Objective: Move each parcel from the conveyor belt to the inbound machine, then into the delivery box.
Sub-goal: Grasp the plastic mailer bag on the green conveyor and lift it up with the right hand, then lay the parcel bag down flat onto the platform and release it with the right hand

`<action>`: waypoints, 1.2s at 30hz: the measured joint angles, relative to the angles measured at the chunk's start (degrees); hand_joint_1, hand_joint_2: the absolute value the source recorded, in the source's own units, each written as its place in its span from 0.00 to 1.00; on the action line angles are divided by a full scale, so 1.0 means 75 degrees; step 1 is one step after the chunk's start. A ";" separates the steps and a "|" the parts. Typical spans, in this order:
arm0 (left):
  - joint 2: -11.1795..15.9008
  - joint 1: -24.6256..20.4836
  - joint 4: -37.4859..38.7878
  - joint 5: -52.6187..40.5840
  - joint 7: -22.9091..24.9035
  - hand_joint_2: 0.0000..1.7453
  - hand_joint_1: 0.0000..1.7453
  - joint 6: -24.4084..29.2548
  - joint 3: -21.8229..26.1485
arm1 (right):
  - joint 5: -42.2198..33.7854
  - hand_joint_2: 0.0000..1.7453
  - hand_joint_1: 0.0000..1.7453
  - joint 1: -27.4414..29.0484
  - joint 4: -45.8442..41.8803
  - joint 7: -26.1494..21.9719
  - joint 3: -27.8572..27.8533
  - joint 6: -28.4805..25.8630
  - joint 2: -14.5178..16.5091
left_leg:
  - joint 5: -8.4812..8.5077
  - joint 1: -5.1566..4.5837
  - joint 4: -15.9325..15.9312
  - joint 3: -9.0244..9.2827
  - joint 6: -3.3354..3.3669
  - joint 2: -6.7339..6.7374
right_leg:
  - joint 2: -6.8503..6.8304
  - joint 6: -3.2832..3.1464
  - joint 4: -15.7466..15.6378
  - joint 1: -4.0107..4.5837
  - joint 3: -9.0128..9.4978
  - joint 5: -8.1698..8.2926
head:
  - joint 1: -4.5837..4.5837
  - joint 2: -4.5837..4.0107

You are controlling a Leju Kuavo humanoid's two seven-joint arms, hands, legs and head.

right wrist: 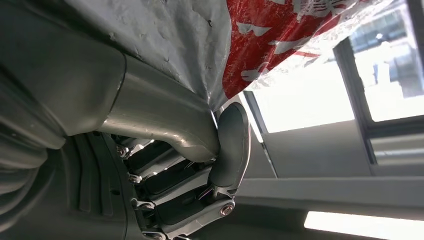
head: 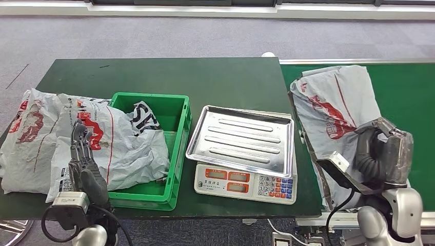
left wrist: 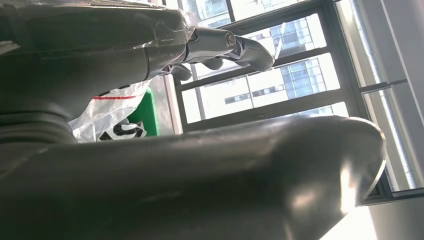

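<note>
A grey parcel (head: pixel 333 102) with red print lies on the green conveyor belt (head: pixel 410 92) at the right, its near end hanging over the belt's edge. My right hand (head: pixel 382 148) holds this parcel at its near right side; in the right wrist view the thumb and a finger (right wrist: pixel 230 145) pinch the edge of the parcel (right wrist: pixel 190 40). The scale's steel tray (head: pixel 241 138) at the middle is bare. My left hand (head: pixel 84 159) hangs open over a white parcel (head: pixel 128 143) that droops across the left rim of the green box (head: pixel 177 154). The left hand's fingers (left wrist: pixel 240 47) are stretched out and hold nothing.
Another white parcel (head: pixel 31 133) with red print lies at the table's far left. A black-and-white bag (head: pixel 143 118) sits inside the box. The scale's keypad front (head: pixel 243 182) faces me. The back of the dark green table (head: pixel 205 77) is bare.
</note>
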 joint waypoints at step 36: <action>-0.0058 -0.0677 0.0672 0.0283 -0.0115 0.00 0.00 0.0025 -0.0117 | -0.3301 1.00 1.00 -0.2574 0.3025 -0.2119 0.1888 0.0868 0.1480 | 0.0016 0.0007 -0.0001 -0.0001 -0.0007 0.0008 | 0.0010 -0.0005 0.0003 0.0005 -0.0003 0.0010 | 0.0000 0.0000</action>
